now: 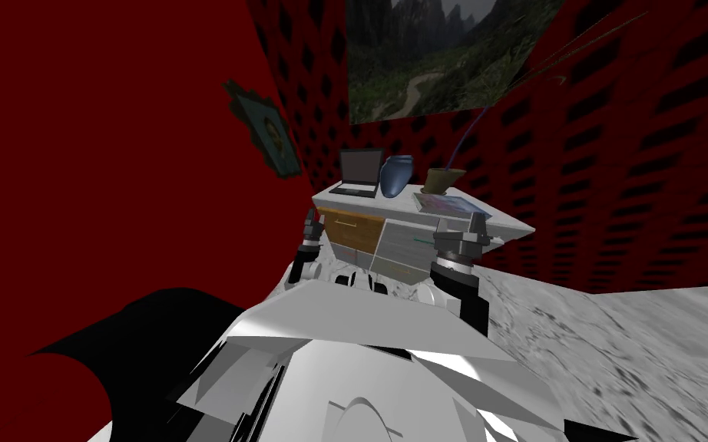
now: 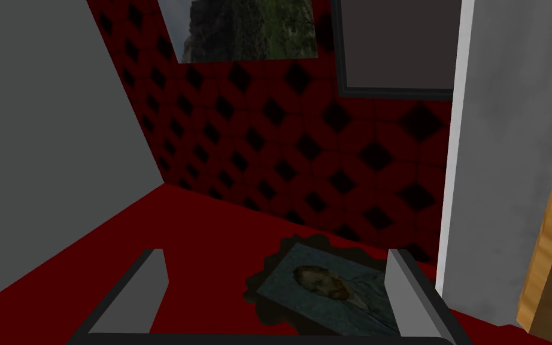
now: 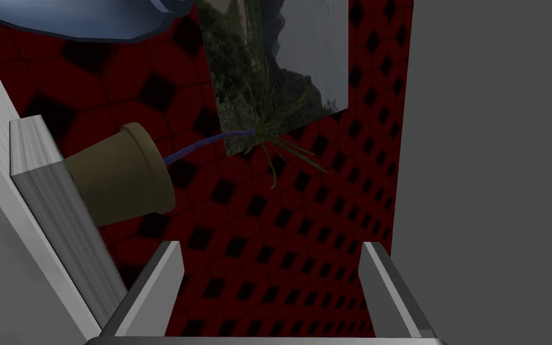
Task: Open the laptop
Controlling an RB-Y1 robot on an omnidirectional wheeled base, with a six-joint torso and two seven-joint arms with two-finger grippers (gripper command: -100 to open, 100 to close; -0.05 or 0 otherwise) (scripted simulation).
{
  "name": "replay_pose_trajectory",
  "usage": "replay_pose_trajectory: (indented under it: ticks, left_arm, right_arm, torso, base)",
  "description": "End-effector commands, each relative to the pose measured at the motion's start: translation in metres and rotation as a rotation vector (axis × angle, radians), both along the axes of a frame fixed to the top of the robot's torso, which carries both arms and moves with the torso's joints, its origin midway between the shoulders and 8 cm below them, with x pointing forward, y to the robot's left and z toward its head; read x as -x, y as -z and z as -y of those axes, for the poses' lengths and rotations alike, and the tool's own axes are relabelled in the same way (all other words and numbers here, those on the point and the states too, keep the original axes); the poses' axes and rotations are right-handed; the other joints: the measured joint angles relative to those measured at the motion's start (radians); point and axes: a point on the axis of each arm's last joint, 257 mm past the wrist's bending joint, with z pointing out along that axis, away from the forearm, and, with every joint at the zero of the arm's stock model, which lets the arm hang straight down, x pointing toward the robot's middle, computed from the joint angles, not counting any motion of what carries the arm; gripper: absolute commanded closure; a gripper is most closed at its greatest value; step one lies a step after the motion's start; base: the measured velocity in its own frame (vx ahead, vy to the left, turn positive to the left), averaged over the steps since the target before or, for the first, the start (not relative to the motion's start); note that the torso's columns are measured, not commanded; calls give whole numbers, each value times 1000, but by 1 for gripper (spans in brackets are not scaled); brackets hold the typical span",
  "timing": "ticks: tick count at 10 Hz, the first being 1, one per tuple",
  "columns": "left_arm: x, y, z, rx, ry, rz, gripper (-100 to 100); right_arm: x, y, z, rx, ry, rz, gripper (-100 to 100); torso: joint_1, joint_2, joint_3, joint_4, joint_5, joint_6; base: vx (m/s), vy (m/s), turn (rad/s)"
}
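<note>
Head view, just left of centre: left gripper (image 1: 313, 228) is up in front of the wooden drawer front (image 1: 352, 225) of a white cabinet (image 1: 510, 226), fingers spread wide in its wrist view, gripping nothing. Right of centre, right gripper (image 1: 464, 230) is at the cabinet's front edge above the grey drawer (image 1: 406, 244), fingers likewise spread apart and empty. Grey floor (image 1: 621, 345) fills the lower right. On the cabinet top, mid-frame, a flat book (image 1: 446, 203) lies nearest. Behind it, in a row from left to right, are the laptop (image 1: 360, 173), a blue vase (image 1: 395, 175) just beside it, and an olive pot (image 1: 443, 180) with a thin purple stem. The laptop is at the top's left end, lid standing upright, dark screen facing me. A framed portrait (image 1: 266, 130) hangs on the red wall (image 1: 114, 153) at left. A landscape poster (image 1: 437, 54) is top centre on the patterned back wall.
</note>
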Motion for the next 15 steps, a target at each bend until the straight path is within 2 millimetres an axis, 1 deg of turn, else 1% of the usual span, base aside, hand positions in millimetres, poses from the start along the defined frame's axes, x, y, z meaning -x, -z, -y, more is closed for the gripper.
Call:
replay_pose_trajectory:
  ticks: [1, 2, 3, 4, 5, 6, 7, 8, 9, 10, 11, 12, 13, 14, 15]
  left_arm:
    - [-16, -12, 5, -73, 26, 13, -100]
    - [-17, -17, 6, -73, 30, 25, -100]
    - [-25, -23, 8, -103, 37, 33, -100]
    - [-25, -25, 8, -103, 38, 38, -100]
    - [-34, -31, 8, -132, 40, 42, -100]
    - [-34, -35, 10, -132, 43, 50, -100]
    - [-43, -40, 8, -161, 40, 50, -100]
    - [-44, -45, 10, -161, 43, 63, -100]
    - [-54, -51, 7, -188, 37, 61, -100]
    - [-55, -57, 10, -188, 40, 76, -100]
    - [-65, -61, 5, -213, 29, 69, -100]
    - [-66, -69, 8, -213, 33, 88, -100]
    - [-77, -73, 1, -236, 16, 76, -100]
    - [-77, -83, 5, -236, 22, 99, -100]
    - [-88, -89, -2, -256, 2, 90, -100]
  right_arm:
    - [0, 0, 0, 0, 0, 0, 0]
    - [0, 0, 0, 0, 0, 0, 0]
    - [0, 0, 0, 0, 0, 0, 0]
    - [0, 0, 0, 0, 0, 0, 0]
    - [0, 0, 0, 0, 0, 0, 0]
    - [0, 0, 0, 0, 0, 0, 0]
    - [0, 0, 0, 0, 0, 0, 0]
    - [0, 0, 0, 0, 0, 0, 0]
    - [0, 0, 0, 0, 0, 0, 0]
    - [0, 0, 0, 0, 0, 0, 0]
    - [0, 0, 0, 0, 0, 0, 0]
    - [0, 0, 0, 0, 0, 0, 0]
    - [0, 0, 0, 0, 0, 0, 0]
    - [0, 0, 0, 0, 0, 0, 0]
    - [0, 0, 0, 0, 0, 0, 0]
  torso:
    - [-1, 0, 0, 0, 0, 0]
    - [-1, 0, 0, 0, 0, 0]
    - [-2, -1, -1, 0, -1, -1]
    - [-2, -1, -1, 0, -1, 0]
    - [-2, -1, -1, 0, -1, 0]
    - [-2, -1, -1, 0, 0, 0]
    - [-1, 0, -1, 0, 0, -1]
    - [-1, 0, 0, 0, 0, 0]
    - [-1, 0, 0, 0, 0, -1]
    - [-1, 0, 0, 0, 0, 0]
    - [-1, 0, -1, 0, 0, 0]
    - [-2, 0, -1, 0, 0, 1]
    - [-1, 0, -1, 0, 0, -1]
    - [-1, 0, -1, 0, 0, 0]
    - [-1, 0, -1, 0, 0, -1]
  base:
    - [-49, 51, -220]
    - [-33, 36, -96]
    - [-31, 27, -135]
    - [-24, 21, -102]
    - [-22, 21, -194]
    - [-20, 23, -111]
    - [-29, 27, -192]
    - [-26, 25, -112]
    - [-31, 31, -314]
    - [-27, 25, 13]
    - [-27, 25, -252]
    - [-28, 26, -125]
    - [-31, 24, -187]
    - [-29, 19, -125]
    - [-33, 19, -247]
